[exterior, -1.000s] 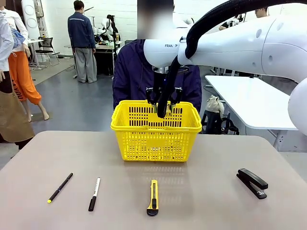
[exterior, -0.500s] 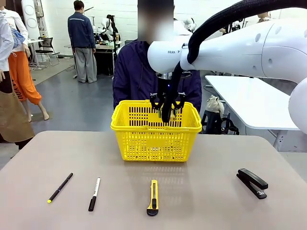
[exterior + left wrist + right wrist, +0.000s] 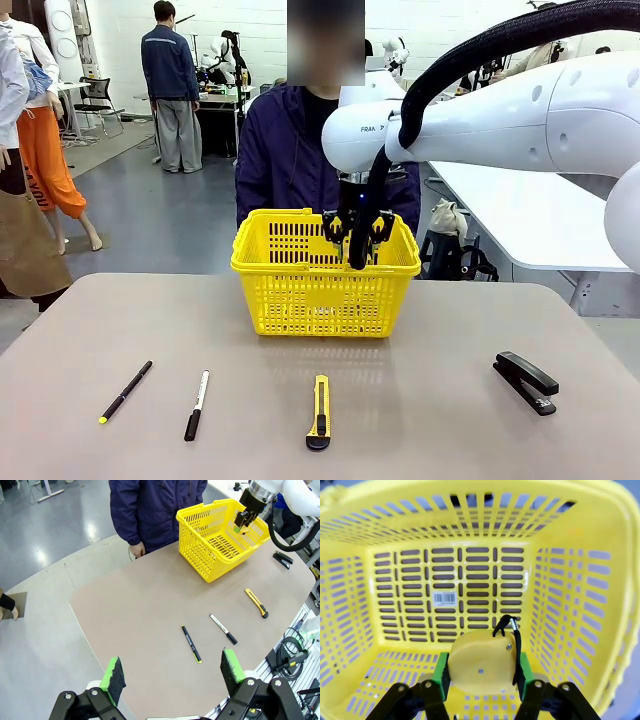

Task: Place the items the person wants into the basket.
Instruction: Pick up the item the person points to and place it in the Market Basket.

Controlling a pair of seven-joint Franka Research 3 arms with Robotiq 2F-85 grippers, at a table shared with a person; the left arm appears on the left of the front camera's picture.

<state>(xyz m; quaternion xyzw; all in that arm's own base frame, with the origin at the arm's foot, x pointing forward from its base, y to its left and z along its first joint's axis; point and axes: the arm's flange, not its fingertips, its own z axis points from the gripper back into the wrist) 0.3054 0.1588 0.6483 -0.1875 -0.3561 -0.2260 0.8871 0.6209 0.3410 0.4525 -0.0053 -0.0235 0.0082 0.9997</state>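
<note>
the right fingers [image 3: 441, 678] clamp a round yellow tape measure [image 3: 480, 661] between their green pads, one pad on each side of its case. they hang over the open top of the yellow basket [image 3: 300, 295], at about rim height and toward its right half. in the right wrist view the tape measure sits above the basket's slotted floor, with its black strap [image 3: 514, 632] looping up from the case, and a small white barcode sticker [image 3: 445, 598] lies on the floor beyond it. whether the tape measure touches the floor i cannot tell.

the left fingers [image 3: 114, 676] stand wide apart, high over the desk [image 3: 430, 430] and well away from the basket.

the basket stands upright on the far half of the desk, and the person [image 3: 280, 160] in the dark purple jacket stands just behind it. the yellow-and-black knife [image 3: 319, 411] lies on the robot's side of the basket, roughly in line with its middle. the black stapler [image 3: 526, 381] lies to the right of the basket and nearer the robot, well apart from it. the white-and-black marker [image 3: 197, 404] lies to the front left of the basket, and the black pen with the yellow tip [image 3: 126, 390] lies farther left again.
</note>
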